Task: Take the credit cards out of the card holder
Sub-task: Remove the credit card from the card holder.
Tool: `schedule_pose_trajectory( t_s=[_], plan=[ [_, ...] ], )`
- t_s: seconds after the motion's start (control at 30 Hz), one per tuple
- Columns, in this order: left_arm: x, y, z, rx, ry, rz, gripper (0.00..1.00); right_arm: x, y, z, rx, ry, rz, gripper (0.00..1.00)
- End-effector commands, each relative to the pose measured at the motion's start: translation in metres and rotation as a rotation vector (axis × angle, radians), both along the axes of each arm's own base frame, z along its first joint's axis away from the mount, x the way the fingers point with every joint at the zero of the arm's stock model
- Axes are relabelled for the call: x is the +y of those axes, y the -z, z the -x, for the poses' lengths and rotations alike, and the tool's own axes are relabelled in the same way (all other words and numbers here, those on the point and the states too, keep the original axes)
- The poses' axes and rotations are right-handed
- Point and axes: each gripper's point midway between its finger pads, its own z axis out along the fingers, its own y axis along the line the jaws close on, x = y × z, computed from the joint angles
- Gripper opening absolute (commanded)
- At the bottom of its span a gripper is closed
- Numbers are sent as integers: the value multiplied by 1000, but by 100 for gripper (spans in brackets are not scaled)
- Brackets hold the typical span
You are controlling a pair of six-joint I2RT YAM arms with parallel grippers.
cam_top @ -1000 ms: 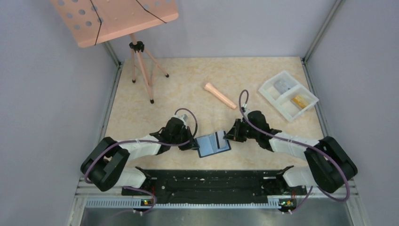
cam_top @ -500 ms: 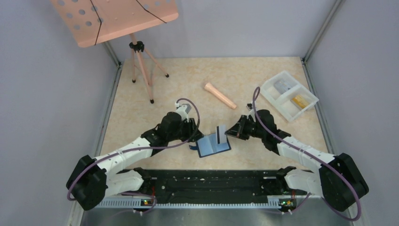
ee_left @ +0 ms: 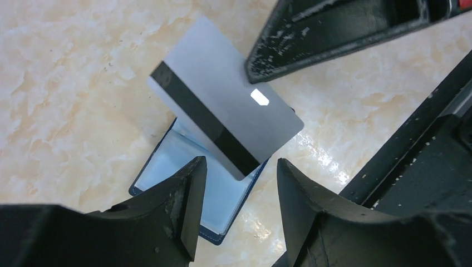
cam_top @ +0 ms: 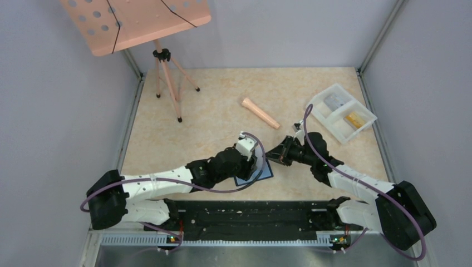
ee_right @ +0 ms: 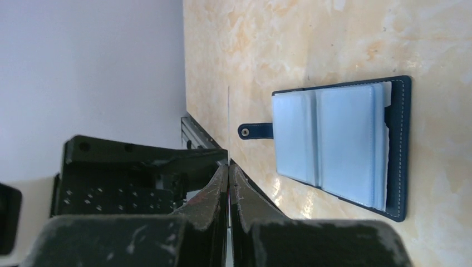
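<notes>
Marbled beige tabletop (cam_top: 211,105) fills the booth, and the job looks well along. Off at two o'clock the white tray (cam_top: 362,130) has a grey card (cam_top: 334,101) in one compartment and a gold card (cam_top: 354,119) in the other, so I'd judge those two done. A third, the grey-silver card (ee_left: 222,125) with the black stripe, is clear of the card holder (ee_right: 398,139), pinched between the tight-closed fingers of the right gripper (ee_right: 229,167). What's left, I reckon, is getting it to the tray. Whether the pale blue pockets (ee_right: 345,144) hold more I cannot tell.

The holder lies open near six o'clock. The left arm reaches long and low across it, its left gripper (ee_left: 239,163) above with fingers spread and nothing between them. The right arm comes in from four o'clock, its gripper by the holder's one-o'clock corner.
</notes>
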Motion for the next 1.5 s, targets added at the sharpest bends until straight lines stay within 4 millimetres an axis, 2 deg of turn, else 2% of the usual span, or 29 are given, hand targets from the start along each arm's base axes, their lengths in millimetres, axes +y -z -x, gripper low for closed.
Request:
schedule_pose_trajectory(
  t_s=[0.0, 0.13, 0.27, 0.4, 0.43, 0.47, 0.6, 0.67, 0.83, 1.03, 1.27, 1.47],
  plan=[
    [-13, -16, -9, -171, -12, -85, 55, 4, -17, -3, -41, -6, -60, 0],
    [-20, -13, -7, -206, -18, -125, 57, 4, -18, -3, -45, -6, -64, 0],
    [-19, -12, -15, -249, -91, -180, 57, 3, -19, -1, -46, -9, -70, 0],
    [-17, -13, -13, -279, -117, -220, 53, 2, -16, 1, -36, -8, -68, 0],
    [-17, -13, -12, -282, -119, -218, 50, 2, -16, 1, -38, -8, -70, 0],
    [-18, -14, -11, -284, -116, -211, 43, 2, -15, 2, -36, -9, -72, 0],
    [-13, -15, -12, -278, -160, -197, 9, 3, -13, 2, -34, -12, -75, 0],
    [-7, -15, -14, -271, -202, -192, 1, 3, -11, 1, -40, -14, -68, 3],
    [-5, -12, -10, -232, -213, -174, 0, 0, -5, -4, -91, -18, 7, 26],
    [-4, -17, -6, -109, -189, -77, 0, -7, -16, -9, -333, -72, 117, 38],
    [2, -36, 3, 39, -104, 121, 0, -14, -36, -5, -507, -129, 116, 40],
    [10, -47, 16, 63, 4, 160, 0, -5, -66, 3, -669, -264, 120, 40]
  ],
)
